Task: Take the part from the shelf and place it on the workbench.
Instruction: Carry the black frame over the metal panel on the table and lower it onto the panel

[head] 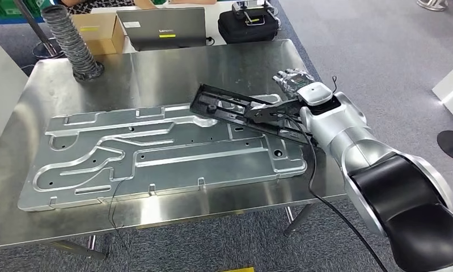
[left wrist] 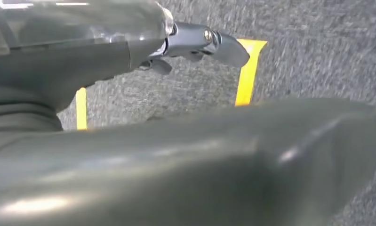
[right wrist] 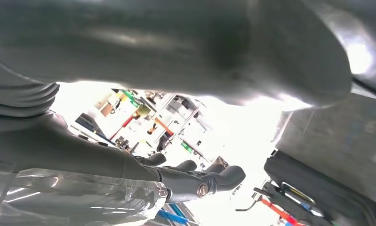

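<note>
**Black part over the workbench, right hand at its near end**

A steel workbench (head: 156,73) stands on grey carpet, and a large stamped metal panel (head: 156,153) covers most of its top. Along the far edge stand a laptop (head: 161,25), a cardboard box (head: 102,31) and a black bag (head: 246,25), with a ribbed hose (head: 71,39) coming down near the far left corner.

The part (head: 229,107), a long black frame, lies over the panel's far right corner, close to the workbench's right edge. Its long axis runs from the middle of the bench out towards the right edge. It rests on the panel.

The right hand (head: 295,85) is at the part's right-hand end, its fingers by the frame. It is open and is not grasping that end. The left hand (left wrist: 195,42) hangs over the carpet with fingers loosely apart and nothing in them. The right hand is plainly the nearer, and the part stretches away from it to the left.
</note>
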Available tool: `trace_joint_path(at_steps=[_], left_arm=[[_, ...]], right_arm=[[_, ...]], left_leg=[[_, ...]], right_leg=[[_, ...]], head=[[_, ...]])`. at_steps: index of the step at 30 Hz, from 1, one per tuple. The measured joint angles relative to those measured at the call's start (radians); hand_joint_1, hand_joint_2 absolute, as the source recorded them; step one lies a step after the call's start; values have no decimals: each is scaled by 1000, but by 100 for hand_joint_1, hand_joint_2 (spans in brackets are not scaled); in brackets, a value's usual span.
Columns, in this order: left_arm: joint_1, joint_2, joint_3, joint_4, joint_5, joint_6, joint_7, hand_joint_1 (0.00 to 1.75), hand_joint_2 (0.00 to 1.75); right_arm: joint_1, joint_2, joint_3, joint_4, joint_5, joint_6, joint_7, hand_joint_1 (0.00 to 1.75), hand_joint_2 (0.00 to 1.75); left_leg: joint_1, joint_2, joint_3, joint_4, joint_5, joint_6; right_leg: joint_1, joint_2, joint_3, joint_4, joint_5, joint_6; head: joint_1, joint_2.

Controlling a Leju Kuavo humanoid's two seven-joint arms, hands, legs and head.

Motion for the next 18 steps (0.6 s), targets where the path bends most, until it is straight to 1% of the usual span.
trace_joint_path(at_steps=[1, 2, 3, 4, 5, 6, 7, 8, 9, 10, 11, 12, 13, 14, 15, 16, 17, 18], left_arm=[[0, 0, 0, 0, 0, 0, 0, 0, 0], [0, 1, 0, 0, -1, 0, 1, 0, 0], [0, 1, 0, 0, -2, 0, 1, 0, 0], [0, 1, 0, 0, -2, 0, 2, 0, 0], [1, 1, 0, 0, -3, 0, 2, 0, 0], [1, 1, 0, 0, -3, 0, 3, 0, 0], [1, 2, 0, 0, -3, 1, 4, 0, 0], [1, 2, -1, 0, -3, 1, 5, 0, 0], [1, 3, -1, 0, -3, 2, 6, 0, 0], [1, 3, -1, 0, -3, 2, 7, 0, 0], [0, 4, -1, 0, -4, 3, 8, 0, 0], [1, 3, -2, 0, -4, 5, 10, 0, 0], [1, 3, -2, 0, -4, 7, 12, 0, 0], [2, 2, -4, 0, -5, 9, 13, 0, 0], [2, 1, -5, 0, -4, 10, 14, 0, 0], [2, -1, -6, 0, -4, 11, 15, 0, 0], [1, -2, -7, 0, -1, 11, 16, 0, 0], [0, -3, -8, 0, 2, 8, 16, 0, 0]], right_arm=[[0, -1, 0, 0, -4, -9, -1, 0, 0], [0, -2, -2, 0, -9, -22, -2, 0, 0], [1, -2, -4, 0, -15, -38, -3, 0, 0], [3, -3, -8, 0, -21, -57, -3, 0, 0], [7, -3, -11, 0, -25, -81, -3, 0, 0], [11, -4, -15, 0, -28, -108, -2, 0, 0], [16, -5, -18, -1, -35, -145, 3, 0, 0], [21, -7, -24, -4, -47, -198, 14, 0, 0], [27, -9, -36, -13, -71, -280, 25, 0, 0], [33, -11, -55, -24, -105, -387, 35, 0, 0], [41, -15, -84, -40, -144, -504, 34, 0, 0], [54, -18, -122, -64, -182, -611, 22, 0, 0], [72, -21, -167, -98, -212, -689, -6, 0, 0], [98, -22, -223, -150, -238, -736, -57, 0, 0], [132, -20, -290, -221, -261, -757, -125, 0, 0], [164, -15, -364, -296, -286, -768, -212, 0, 0], [195, -3, -450, -376, -322, -774, -312, 0, 0], [223, 13, -536, -454, -365, -777, -404, 0, 0]], left_leg=[[0, 0, -6, 16, -13, -5], [1, 1, -20, 52, -35, -10], [4, 1, -44, 108, -64, -15], [6, 1, -75, 176, -95, -18], [8, 1, -105, 236, -114, -21], [9, 1, -124, 270, -117, -23], [10, 1, -125, 266, -101, -24], [11, 1, -108, 222, -69, -23], [11, 2, -79, 154, -30, -21], [10, 2, -48, 89, -3, -18], [9, 2, -25, 40, 12, -13], [8, 1, -13, 13, 16, -9], [7, 0, -10, 7, 12, -5], [8, -2, -10, 3, 12, 1], [9, -3, -8, 0, 14, 6], [11, -5, -7, -3, 16, 11], [12, -5, -5, -7, 18, 17], [13, -6, -5, -9, 20, 22]], right_leg=[[-4, -1, 3, -4, 1, -5], [-7, -2, 7, -8, 3, -8], [-8, -3, 9, -9, 3, -11], [-8, -3, 9, -9, 2, -13], [-8, -2, 10, -9, 2, -13], [-8, -2, 10, -8, 2, -13], [-8, -1, 11, -8, 1, -13], [-8, 0, 12, -6, 0, -12], [-8, 0, 13, -4, -3, -9], [-6, 1, 12, -1, -6, -6], [-4, 1, 11, 2, -8, -2], [-2, 1, 9, 4, -9, 2], [0, 0, 8, 5, -8, 6], [0, -1, 9, 4, -8, 11], [-1, -3, 10, 6, -12, 16], [-2, -3, 6, 18, -23, 21], [-4, -3, -7, 49, -45, 26], [-6, -2, -30, 102, -76, 31]], head=[[0, 0], [0, 0], [0, 0], [0, 0], [0, 0], [0, 0], [0, 0], [0, 0], [0, 0], [0, 0], [0, 0], [0, 0], [0, 0], [0, 0], [0, 0], [0, 0], [0, 0], [0, 0]])
